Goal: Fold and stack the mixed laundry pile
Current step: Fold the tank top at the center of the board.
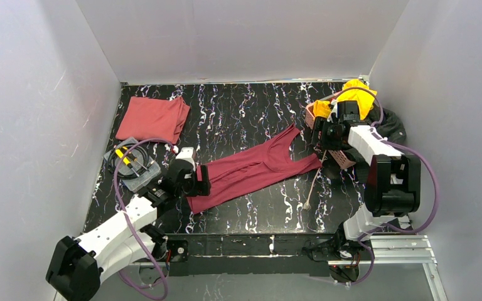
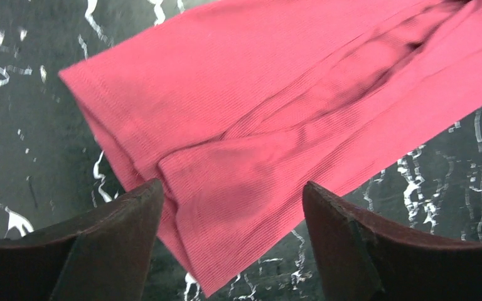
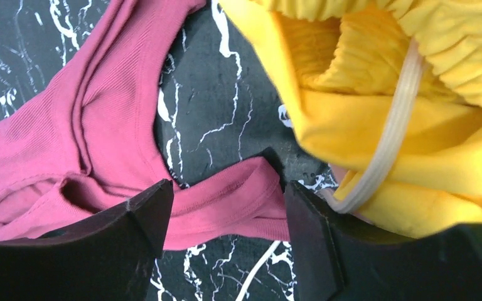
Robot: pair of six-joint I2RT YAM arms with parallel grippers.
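A dark maroon tank top (image 1: 257, 166) lies spread across the middle of the black marbled table (image 1: 238, 113). My left gripper (image 1: 192, 180) hovers open over its hem corner (image 2: 238, 169), a finger (image 2: 116, 229) on either side and no grip on the cloth. My right gripper (image 1: 326, 143) stands open over a shoulder strap (image 3: 226, 204), which lies loose between the fingers (image 3: 135, 216). A salmon-red garment (image 1: 154, 118) lies folded at the back left. A bright yellow garment (image 1: 358, 95) (image 3: 383, 88) bunches at the back right, with a charcoal-black one (image 1: 394, 128) beside it.
A pink lattice basket (image 1: 319, 116) sits under the yellow cloth. A cream cord (image 1: 312, 188) (image 3: 394, 128) trails from there onto the table. A grey tray (image 1: 132, 164) with yellow-handled tools and a coiled cable stands at the left. White walls enclose the table.
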